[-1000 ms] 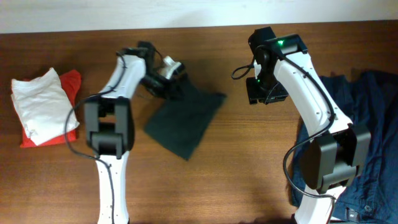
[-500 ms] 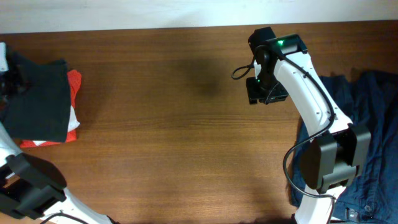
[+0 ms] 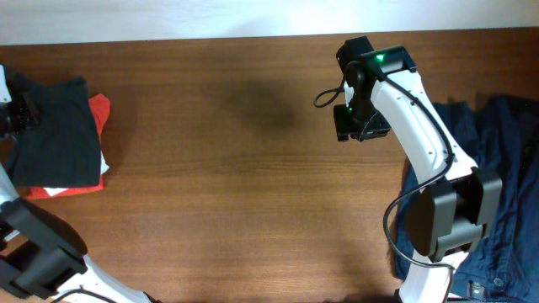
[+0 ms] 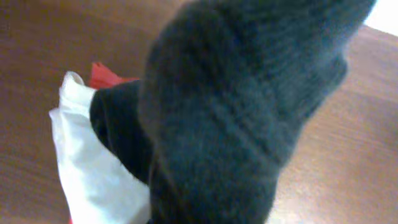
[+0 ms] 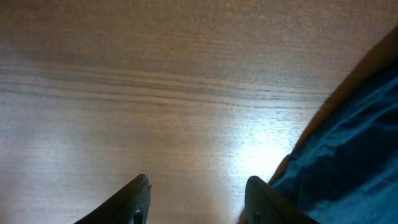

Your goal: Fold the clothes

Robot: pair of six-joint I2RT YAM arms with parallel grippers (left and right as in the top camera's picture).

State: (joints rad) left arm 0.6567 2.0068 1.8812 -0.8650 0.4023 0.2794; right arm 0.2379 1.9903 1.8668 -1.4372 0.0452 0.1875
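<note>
A dark garment (image 3: 55, 139) hangs from my left gripper over the small white garment (image 3: 46, 192) and the red-orange one (image 3: 99, 109) at the table's far left. My left gripper (image 3: 10, 118) sits at that garment's left edge, shut on the cloth. In the left wrist view the dark garment (image 4: 236, 112) fills the middle of the picture and hides the fingers. A heap of navy-blue clothes (image 3: 505, 168) lies at the right edge. My right gripper (image 3: 360, 128) hangs open over bare wood left of the heap, nothing between its fingers (image 5: 198, 180).
The white garment (image 4: 81, 155) and a red corner (image 4: 102, 71) show under the dark cloth. Navy cloth (image 5: 348, 162) reaches into the right wrist view's lower right. The right arm's base stands on the navy heap's left side. A pale wall runs along the table's far edge.
The left arm swung from the table's middle to the far left, carrying the dark garment over the white and red pile. The right arm stayed put.
</note>
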